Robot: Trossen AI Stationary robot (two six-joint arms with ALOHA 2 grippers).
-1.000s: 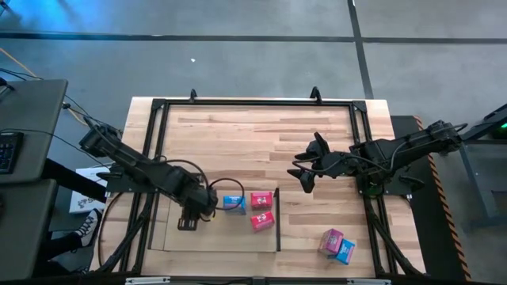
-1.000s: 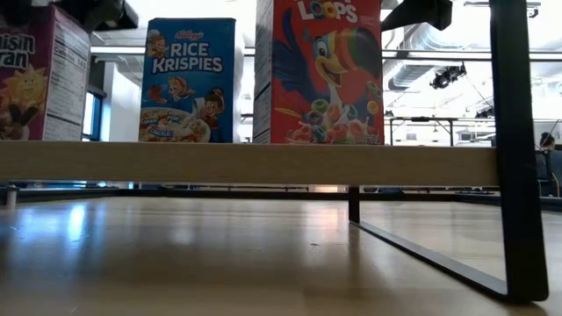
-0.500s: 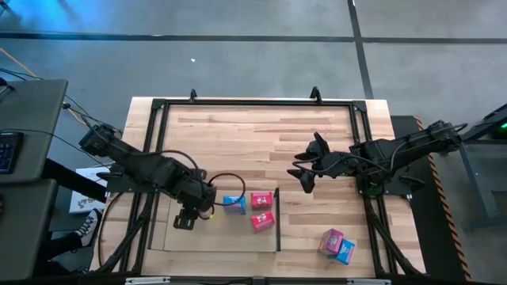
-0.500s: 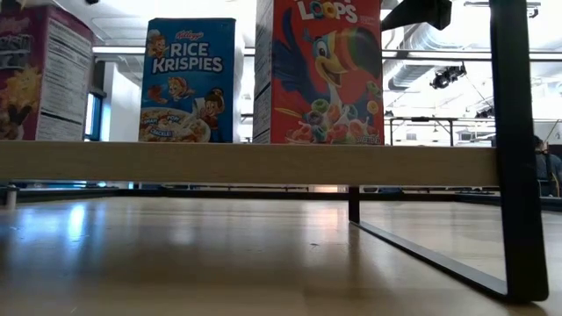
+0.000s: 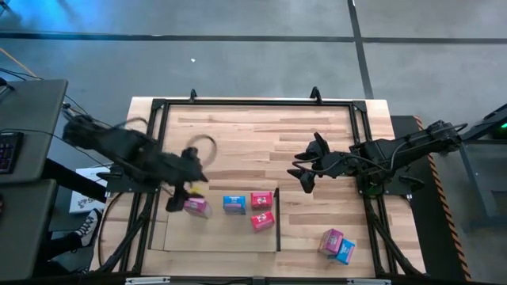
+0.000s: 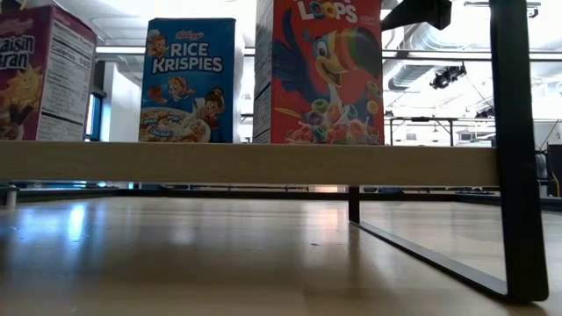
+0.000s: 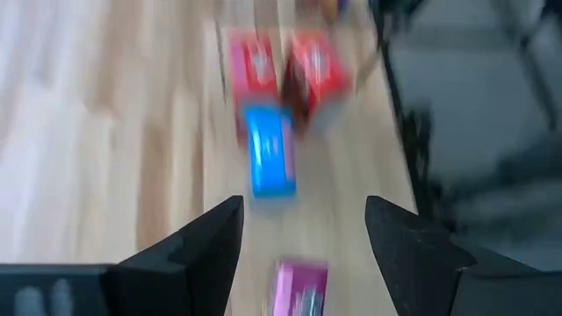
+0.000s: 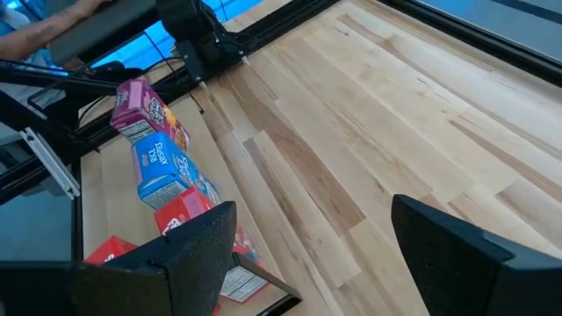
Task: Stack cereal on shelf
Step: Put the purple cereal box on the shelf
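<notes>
A small pink cardboard cereal box (image 5: 196, 206) stands on the pale flat wooden shelf panel (image 5: 178, 237), with a light blue cereal box (image 5: 233, 204) and two red cereal boxes (image 5: 261, 200) in a row to its right, near the shelf's dark upright side wall (image 5: 277, 220). The step in hand looks like the release after placing the pink box. The left tool (image 5: 181, 190) is rising well above and beside that box, apart from it, its fingers spread wide and holding nothing, as the left wrist view shows. Two more boxes, one pink (image 5: 330, 240) and one light blue (image 5: 344, 251), lie touching each other on the striped wooden counter (image 5: 317, 127), outside the shelf. The right tool (image 5: 305, 168) hovers over the counter's middle, open and empty, well apart from that pair. The next move probably calls for the right tool to reach down to the loose pair and close squarely on one box without knocking its neighbour
</notes>
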